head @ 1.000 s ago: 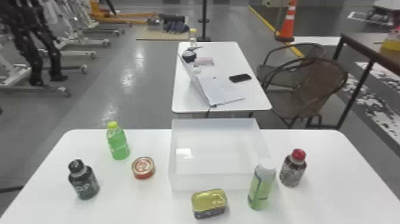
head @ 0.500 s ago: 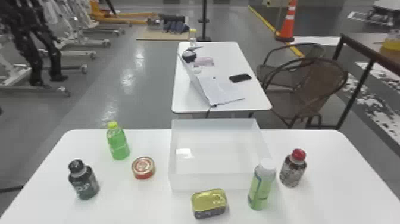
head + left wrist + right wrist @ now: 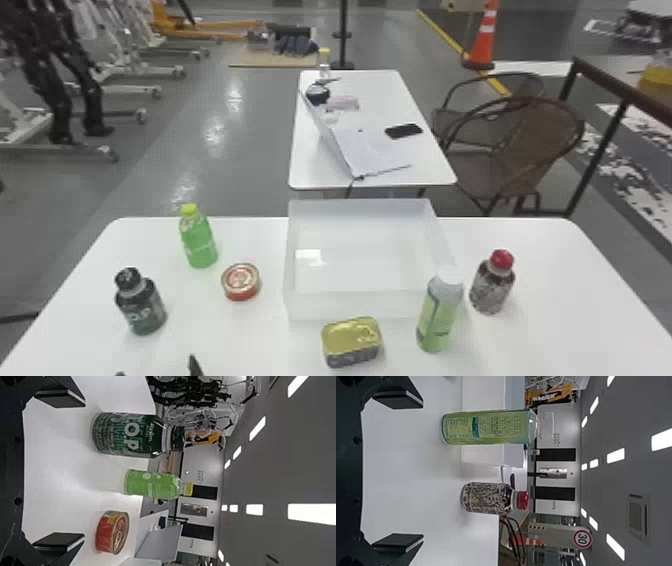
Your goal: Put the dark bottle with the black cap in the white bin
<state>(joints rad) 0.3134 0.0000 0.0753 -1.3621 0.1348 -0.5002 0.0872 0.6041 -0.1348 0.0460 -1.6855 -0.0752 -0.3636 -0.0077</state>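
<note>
Grey floor (image 3: 210,165) runs across the upper part of the head view, with an orange cone (image 3: 485,40) at the upper right and black robot legs (image 3: 55,85) on the upper left. Towards the upper middle stands a small white table (image 3: 310,170) bearing a laptop (image 3: 370,150) and a phone (image 3: 404,131); wicker chairs (image 3: 537,145) are just right of it.

Across the lower part lies the near table (image 3: 565,330). Its white bin (image 3: 325,306) sits around the middle of the frame. The dark bottle (image 3: 143,311) is upright at the lower left, outside the bin, its black cap (image 3: 128,278) on. Behind it and to the right stands a green bottle (image 3: 199,244), with a round tin (image 3: 240,282) near that one. A gold tin (image 3: 351,341) lies in front of the bin; the white-capped bottle (image 3: 436,320) stands by the bin's front right corner, and the red-capped bottle (image 3: 492,285) farther right.

At the bottom left edge, the left gripper (image 3: 157,371) has its fingers spread wide, holding nothing, near the dark bottle. In the right wrist view, the right gripper (image 3: 422,471) is also wide apart and empty.
</note>
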